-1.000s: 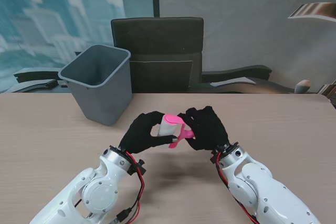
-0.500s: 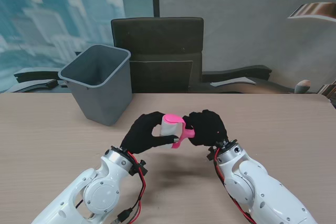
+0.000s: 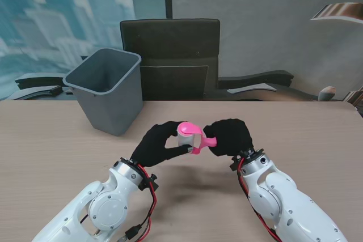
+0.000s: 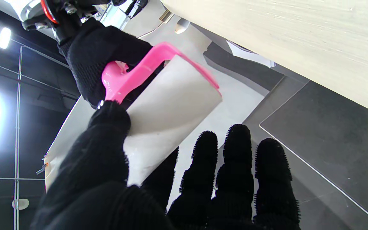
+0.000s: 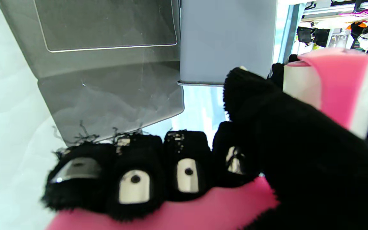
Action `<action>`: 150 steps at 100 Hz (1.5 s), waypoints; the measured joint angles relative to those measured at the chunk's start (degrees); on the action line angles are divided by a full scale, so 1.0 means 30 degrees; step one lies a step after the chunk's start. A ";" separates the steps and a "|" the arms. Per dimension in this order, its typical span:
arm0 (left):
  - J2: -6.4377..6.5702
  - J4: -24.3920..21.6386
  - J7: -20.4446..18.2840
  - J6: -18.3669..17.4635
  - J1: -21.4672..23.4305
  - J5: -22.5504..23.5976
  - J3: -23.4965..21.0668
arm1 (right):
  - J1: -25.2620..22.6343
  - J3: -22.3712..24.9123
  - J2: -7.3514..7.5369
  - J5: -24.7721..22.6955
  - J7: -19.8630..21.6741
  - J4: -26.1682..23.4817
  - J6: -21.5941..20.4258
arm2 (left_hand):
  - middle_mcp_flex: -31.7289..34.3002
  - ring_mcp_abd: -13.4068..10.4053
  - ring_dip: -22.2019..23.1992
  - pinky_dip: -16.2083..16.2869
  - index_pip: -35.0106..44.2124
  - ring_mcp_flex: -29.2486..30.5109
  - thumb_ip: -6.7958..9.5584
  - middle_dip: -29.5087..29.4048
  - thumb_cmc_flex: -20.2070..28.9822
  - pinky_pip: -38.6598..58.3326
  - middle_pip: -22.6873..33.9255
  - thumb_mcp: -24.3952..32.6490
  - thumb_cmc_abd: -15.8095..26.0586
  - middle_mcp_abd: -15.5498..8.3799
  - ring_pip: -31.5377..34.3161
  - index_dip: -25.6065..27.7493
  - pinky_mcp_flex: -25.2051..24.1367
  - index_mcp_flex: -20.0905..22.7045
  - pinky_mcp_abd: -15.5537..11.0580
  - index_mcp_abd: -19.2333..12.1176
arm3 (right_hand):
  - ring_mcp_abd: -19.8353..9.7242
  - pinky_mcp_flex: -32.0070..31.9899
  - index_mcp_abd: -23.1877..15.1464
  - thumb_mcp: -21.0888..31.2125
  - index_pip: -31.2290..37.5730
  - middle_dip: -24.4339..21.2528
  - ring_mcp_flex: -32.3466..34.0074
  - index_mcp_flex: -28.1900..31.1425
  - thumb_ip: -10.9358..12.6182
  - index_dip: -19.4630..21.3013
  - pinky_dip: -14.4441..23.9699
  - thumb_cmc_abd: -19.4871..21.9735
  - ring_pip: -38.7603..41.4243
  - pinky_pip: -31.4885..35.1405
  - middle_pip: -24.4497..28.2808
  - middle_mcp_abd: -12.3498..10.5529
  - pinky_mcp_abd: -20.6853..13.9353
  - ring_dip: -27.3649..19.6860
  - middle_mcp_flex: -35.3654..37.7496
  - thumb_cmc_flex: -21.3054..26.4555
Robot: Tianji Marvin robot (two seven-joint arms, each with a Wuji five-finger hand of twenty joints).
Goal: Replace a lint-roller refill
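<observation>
Risk: if I pull with my left hand (image 3: 159,144) while its thumb and forefinger pinch only the end of the white refill (image 3: 185,138), the roll may slip free or jam crooked on the pink lint-roller handle (image 3: 205,141). My right hand (image 3: 229,136) is wrapped tight round that handle. Position: the refill sits at the centre of the stand frame, between both hands, held above the table (image 3: 51,140); the grey bin (image 3: 108,89) stands at upper left.

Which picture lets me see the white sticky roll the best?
The left wrist view: the white roll fills the middle, held by the left hand, with the pink handle in the right hand. The stand view shows it tiny between both hands; the right wrist view shows only its edge.
</observation>
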 measured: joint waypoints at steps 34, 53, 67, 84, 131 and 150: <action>0.0241 0.0175 0.0089 -0.1075 0.0456 0.2228 -0.0989 | -0.2118 0.2828 -0.0026 0.2159 0.7013 -0.2750 0.0578 | -0.0201 0.0008 -0.0041 0.0000 -0.0532 -0.0211 0.0674 -0.0004 0.0005 -0.0235 -0.0202 0.0441 0.0311 0.0033 -0.0247 -0.0208 -0.0055 -0.0037 0.0000 -0.0509 | -0.0153 0.0439 0.0050 0.0152 0.0012 0.0601 0.0421 0.0677 0.0986 0.0002 0.0003 -0.0078 0.0029 0.0741 0.0043 -0.0183 -0.0151 0.1035 0.0533 0.0070; 0.0452 0.0540 0.0139 -0.1899 0.0571 0.3646 -0.1619 | -0.2246 0.3145 0.0468 0.4707 1.2458 -0.3284 0.2331 | 0.0107 0.0012 -0.0041 0.0000 -0.0492 -0.0212 0.0690 -0.0006 0.0005 -0.0362 0.0057 0.0441 0.0311 0.0033 -0.0247 -0.0053 -0.0026 0.0344 0.0000 -0.0535 | -0.0164 0.0495 0.0199 0.0205 0.0012 0.0606 0.0465 0.0867 0.0990 0.0002 0.0003 -0.0078 0.0098 0.0995 0.0193 -0.0188 -0.0153 0.1135 0.0540 0.0085; 0.0717 0.0900 -0.0175 -0.2544 0.0454 0.3953 -0.1796 | -0.1385 0.2574 0.0857 0.5223 1.5018 -0.2676 0.2990 | 0.0203 0.0012 -0.0080 -0.0016 -0.0455 -0.0211 0.0766 -0.0007 0.0005 -0.0891 0.0142 0.0441 0.0311 0.0033 -0.0326 0.0003 0.0022 0.0505 -0.0029 -0.0515 | -0.0167 0.0495 0.0210 0.0207 0.0012 0.0610 0.0466 0.0868 0.0990 0.0003 0.0007 -0.0078 0.0154 0.1101 0.0233 -0.0190 -0.0153 0.1134 0.0544 0.0093; 0.0794 0.1146 0.0099 -0.2473 0.0385 0.4791 -0.1905 | 0.0266 0.1375 0.1427 0.5445 1.8317 -0.1604 0.3328 | 0.0203 0.0012 -0.0299 -0.0030 -0.0455 -0.0211 0.0769 -0.0007 0.0004 -0.1129 0.0142 0.0441 0.0311 0.0033 -0.0555 0.0077 0.0030 0.0507 -0.0031 -0.0515 | -0.0168 0.0496 0.0243 0.0207 0.0012 0.0649 0.0466 0.0868 0.0990 0.0173 0.0014 -0.0078 0.0198 0.1186 0.0249 -0.0190 -0.0153 0.1134 0.0544 0.0101; 0.0826 0.1247 -0.0006 -0.1925 0.0479 0.4401 -0.2092 | 0.3101 -0.1277 0.1704 0.3792 1.8655 0.1858 0.3057 | 0.0624 0.0012 -0.0307 -0.0034 -0.0455 -0.0208 0.0773 -0.0007 0.0006 -0.1138 0.0465 0.0638 0.0311 0.0025 -0.0696 0.0134 0.0178 0.0506 -0.0031 -0.0476 | -0.0177 0.0505 0.0252 0.0397 0.0237 0.0693 0.0466 0.0876 0.0990 0.0475 0.0204 -0.0273 0.0601 0.1451 0.0272 -0.0190 -0.0153 0.1206 0.0545 0.0105; 0.0829 0.1219 -0.0155 -0.1766 0.0554 0.4208 -0.2124 | 0.2897 -0.0648 0.1711 0.2085 1.7816 0.2006 0.2628 | 0.0624 0.0012 -0.0309 -0.0034 -0.0455 -0.0201 0.0775 -0.0008 0.0006 -0.1138 0.0465 0.0638 0.0311 0.0022 -0.0696 0.0134 0.0183 0.0506 -0.0031 -0.0475 | -0.0183 0.0505 0.0252 0.0399 0.0245 0.0702 0.0466 0.0883 0.0990 0.0487 0.0257 -0.0273 0.0729 0.1471 0.0274 -0.0190 -0.0153 0.1210 0.0547 0.0105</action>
